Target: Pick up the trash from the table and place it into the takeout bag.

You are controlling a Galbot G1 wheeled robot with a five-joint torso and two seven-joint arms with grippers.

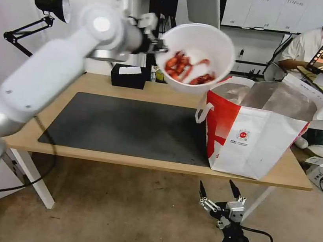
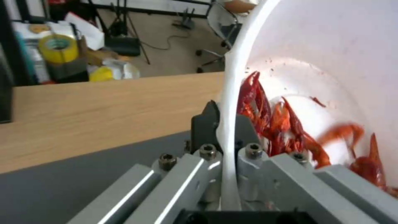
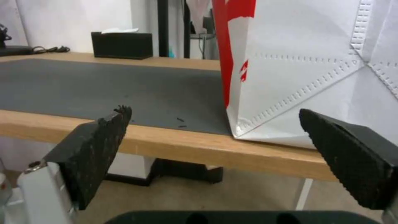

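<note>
One bowl [image 1: 196,56] is in the air, and no other scraps lie on the grey mat [image 1: 129,126]. The left gripper [image 1: 155,45] pinches the bowl's rim at its left edge; in the left wrist view the white wall [image 2: 230,124] runs straight down between the two fingers, one outside and one inside against the red shellfish scraps [image 2: 282,124]. Clamping the rim is probably the only practical hold here, since the bowl looks too wide to span. It hangs well above the table [image 1: 165,91], just left of the takeout bag [image 1: 259,130] and higher than the bag's mouth, tilted so that its opening faces the near side and the scraps have slid to the lower part. That height seems chosen to clear the bag's handle [image 1: 202,110] and top edge on the way over.

The bag stands upright at the right end of the table, touching the mat's right edge, its foil-lined mouth open wide to receive things. A black tissue box [image 1: 129,76] sits at the far edge and is not part of the job.

The right gripper [image 1: 220,190] waits low, at about table height in front of the table's near edge, its fingers [image 3: 95,149] spread apart and empty, well out of the carrying arm's path.
</note>
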